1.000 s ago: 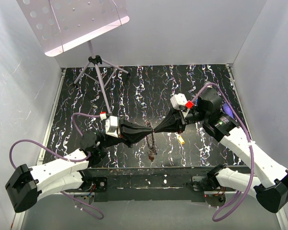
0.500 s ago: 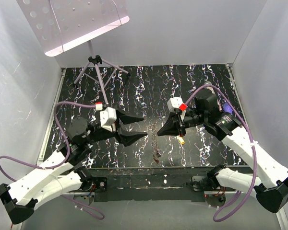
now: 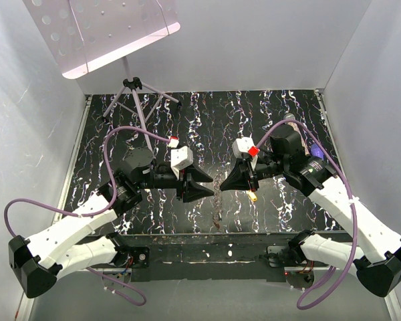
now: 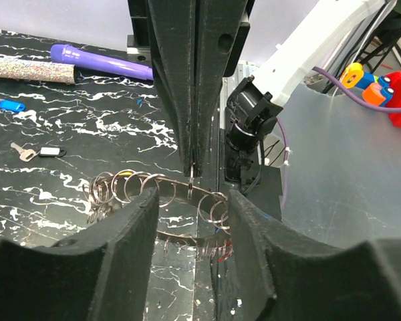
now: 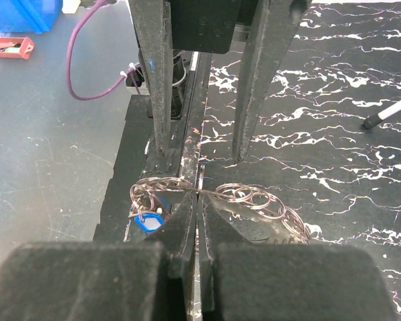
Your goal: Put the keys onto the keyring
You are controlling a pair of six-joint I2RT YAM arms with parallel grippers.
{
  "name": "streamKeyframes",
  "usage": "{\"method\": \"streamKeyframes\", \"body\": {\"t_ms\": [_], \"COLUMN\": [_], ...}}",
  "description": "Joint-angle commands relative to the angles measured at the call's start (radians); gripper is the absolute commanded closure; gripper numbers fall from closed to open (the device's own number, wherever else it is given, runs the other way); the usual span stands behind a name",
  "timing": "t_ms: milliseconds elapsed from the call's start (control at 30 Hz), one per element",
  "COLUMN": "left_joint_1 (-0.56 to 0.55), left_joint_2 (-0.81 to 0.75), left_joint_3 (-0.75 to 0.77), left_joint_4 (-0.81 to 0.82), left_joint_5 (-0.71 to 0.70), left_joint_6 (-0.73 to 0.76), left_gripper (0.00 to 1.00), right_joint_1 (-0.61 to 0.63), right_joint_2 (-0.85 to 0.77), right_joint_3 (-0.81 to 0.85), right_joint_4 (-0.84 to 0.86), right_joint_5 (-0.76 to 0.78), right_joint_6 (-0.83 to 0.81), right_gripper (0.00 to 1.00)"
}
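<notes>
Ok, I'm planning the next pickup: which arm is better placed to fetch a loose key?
Left, probably: the left hand is open and empty, while the right hand is shut on the keyring chain.

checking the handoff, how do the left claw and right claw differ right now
The left claw is open, fingers apart, with the ring chain crossing the gap between them. The right claw is shut, pinching that chain. In the top view the left claw points rightward and the right claw points leftward. Both are black, have two fingers, and face each other tip to tip at the chain.
</notes>
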State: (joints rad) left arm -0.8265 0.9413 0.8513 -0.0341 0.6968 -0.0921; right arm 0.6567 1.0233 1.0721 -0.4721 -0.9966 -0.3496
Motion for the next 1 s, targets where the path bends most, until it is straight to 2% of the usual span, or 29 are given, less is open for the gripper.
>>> {"method": "streamKeyframes", "body": {"t_ms": [0,600,967], "left_joint_1": [0.004,0.003,0.004], "left_joint_2": [-0.007,0.028,0.043], "left_joint_3": [0.028,0.019,0.019], "left_joint_4": [0.016,0.082,0.06], "left_joint_5": [0.039,0.02,0.035], "left_joint_6": [0.008,-0.005,0.012], "left_gripper": [0.58,0.67,0.72], "right_joint_1": [0.004,0.003,0.003], "right_joint_2": [-0.002,0.006,0.012], "right_joint_3": [0.038,0.045,0.045], "right_joint_4": [0.029,0.052,0.062], "right_joint_5": [-0.017,-0.025,-0.027], "right_joint_6": [-0.011,0.018,0.032], "right_gripper": [0.99,0.99,0.99]}}
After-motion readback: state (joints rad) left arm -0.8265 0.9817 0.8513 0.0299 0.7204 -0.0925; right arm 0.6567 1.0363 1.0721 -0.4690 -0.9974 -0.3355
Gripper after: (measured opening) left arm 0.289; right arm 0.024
